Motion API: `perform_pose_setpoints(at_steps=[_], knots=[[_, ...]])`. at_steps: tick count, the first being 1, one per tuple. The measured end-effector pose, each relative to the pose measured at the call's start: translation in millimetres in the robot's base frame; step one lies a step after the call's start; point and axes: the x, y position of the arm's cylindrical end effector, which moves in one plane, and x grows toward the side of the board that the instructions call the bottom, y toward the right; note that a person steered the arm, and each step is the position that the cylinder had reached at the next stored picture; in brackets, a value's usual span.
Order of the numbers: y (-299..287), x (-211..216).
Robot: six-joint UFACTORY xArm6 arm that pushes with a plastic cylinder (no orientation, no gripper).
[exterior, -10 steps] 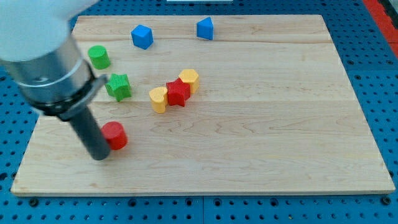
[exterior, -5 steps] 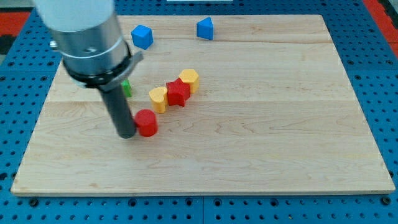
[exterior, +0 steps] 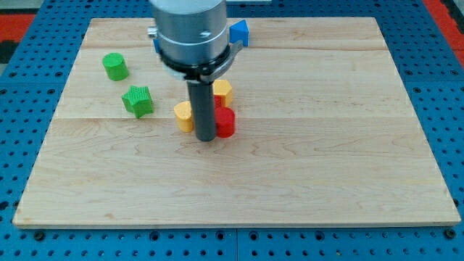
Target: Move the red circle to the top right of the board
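The red circle (exterior: 226, 123) lies near the board's middle, just right of my tip (exterior: 206, 138), which touches its left side. The rod rises from there and hides most of the red star (exterior: 220, 104) behind it. The yellow heart (exterior: 183, 116) lies just left of the rod. The yellow hexagon (exterior: 222, 90) lies above the red circle, right of the rod.
A green cylinder (exterior: 114, 66) and a green star (exterior: 138, 101) lie at the left. A blue block (exterior: 240, 32) shows at the top, partly behind the arm. The wooden board (exterior: 326, 145) lies on a blue pegboard.
My tip has moved right and upward, pushing the red circle from the lower left to beside the yellow and red cluster. The arm now hides the other blue block.
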Motion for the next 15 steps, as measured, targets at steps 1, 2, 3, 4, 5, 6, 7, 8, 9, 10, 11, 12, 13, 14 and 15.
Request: perform_pose_setpoints(at_steps=[1,2,3,4,5,6,7,8,9,10,11,12,13,14,15], knots=[[44,-15],[89,-24],[115,-49],[126,-79],[135,-98],[135,-75],[128,-66],[124,-88],[124,-120],[121,-110],[105,-109],[79,-109],[66,-116],[75,-144],[93,-168]])
